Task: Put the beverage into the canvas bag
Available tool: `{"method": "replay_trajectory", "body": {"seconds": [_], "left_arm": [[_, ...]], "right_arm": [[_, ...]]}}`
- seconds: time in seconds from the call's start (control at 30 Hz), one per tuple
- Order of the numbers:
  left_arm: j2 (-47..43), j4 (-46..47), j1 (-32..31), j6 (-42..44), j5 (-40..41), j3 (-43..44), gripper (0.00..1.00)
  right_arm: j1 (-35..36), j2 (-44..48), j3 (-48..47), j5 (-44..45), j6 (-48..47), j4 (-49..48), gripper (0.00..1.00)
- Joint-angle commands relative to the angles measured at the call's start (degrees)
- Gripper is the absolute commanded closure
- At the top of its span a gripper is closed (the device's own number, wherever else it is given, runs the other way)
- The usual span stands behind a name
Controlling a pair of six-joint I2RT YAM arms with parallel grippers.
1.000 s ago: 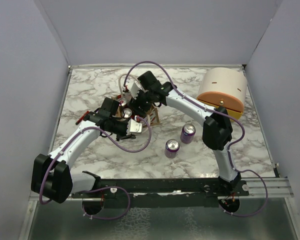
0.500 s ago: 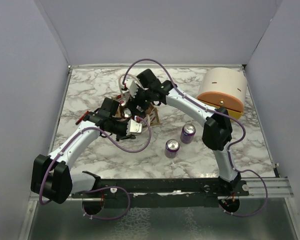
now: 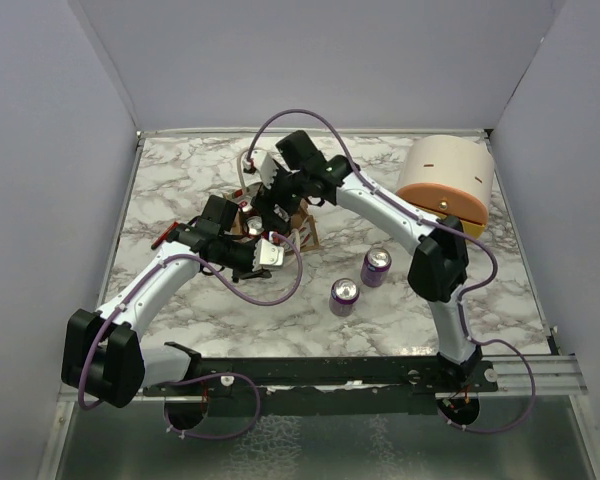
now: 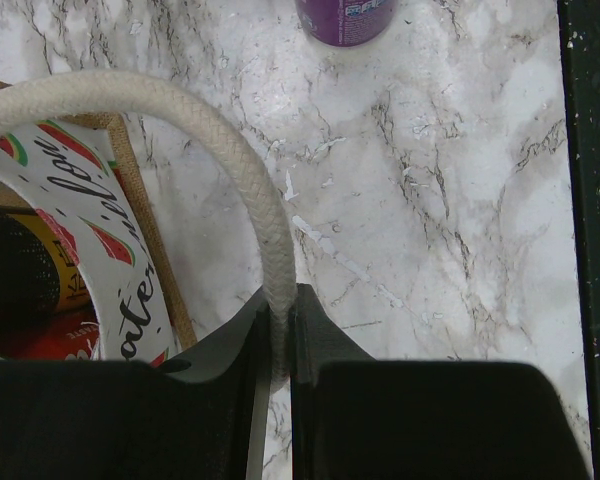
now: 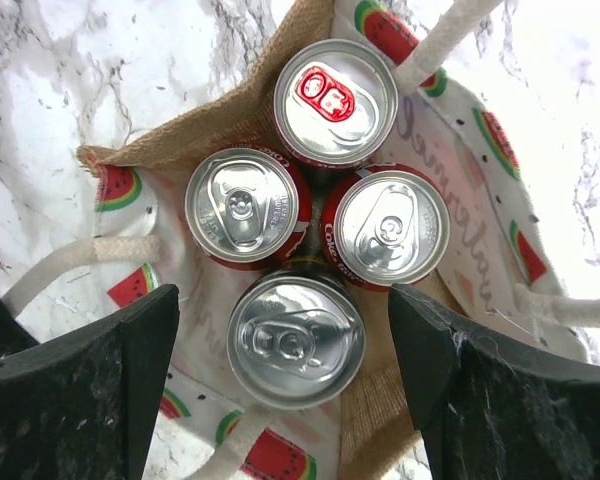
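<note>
Script on canvas bag illegible; four cans, one lettered Coke, crowd it under my released right gripper; left gripper clamps rope handle.

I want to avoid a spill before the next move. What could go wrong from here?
1. The left gripper is shut on the rope handle; a pull could tip the canvas bag.
2. The right gripper hangs open just over the cans; rising, a finger could snag a handle.
3. Four cans fill the bag, so the purple cans on the table may not fit.
</note>
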State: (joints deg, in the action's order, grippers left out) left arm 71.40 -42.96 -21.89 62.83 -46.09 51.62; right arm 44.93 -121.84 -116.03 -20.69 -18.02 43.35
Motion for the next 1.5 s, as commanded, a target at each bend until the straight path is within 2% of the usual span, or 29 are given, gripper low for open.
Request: {"method": "replay_trajectory", "body": {"seconds": [0.0,0.37,0.7,1.0,1.2,1.3,1.4,1.47], "left_arm": [[-0.9,-2.6,-0.3,1.0,-3.4,-0.4,0.89],[-0.8,-3.1,-0.4,0.7,-4.1,0.3,0.89],[-1.0,-2.4,-0.3,-4.0,-6.6,2.4,0.88],[-1.1,-2.4,-0.3,-5.0,-7.2,2.6,0.88],[-0.8,-2.2,-0.3,-5.0,-7.2,2.5,0.87],[-0.6,-2.1,-0.3,-5.0,-7.1,2.4,0.87],[-0.6,-2.1,-0.3,-5.0,-7.1,2.5,0.87],[-0.6,-2.1,-0.3,-5.1,-6.9,2.5,0.87]], "right_arm": [[-0.6,5.1,-2.5,-2.5,-0.3,0.4,0.15],[-5.2,11.3,-0.8,-4.3,-0.6,0.2,0.14],[-15.5,28.0,17.6,-9.2,-7.4,-1.6,0.14],[-19.0,42.0,36.5,-8.9,-16.6,5.5,0.13],[-19.2,45.2,44.8,-4.4,-17.2,7.3,0.10],[-19.2,45.2,47.3,-2.7,-16.9,6.7,0.07],[-19.2,44.4,49.1,-0.9,-16.7,5.7,0.00],[-19.2,43.7,49.9,0.4,-16.4,5.0,0.00]]}}
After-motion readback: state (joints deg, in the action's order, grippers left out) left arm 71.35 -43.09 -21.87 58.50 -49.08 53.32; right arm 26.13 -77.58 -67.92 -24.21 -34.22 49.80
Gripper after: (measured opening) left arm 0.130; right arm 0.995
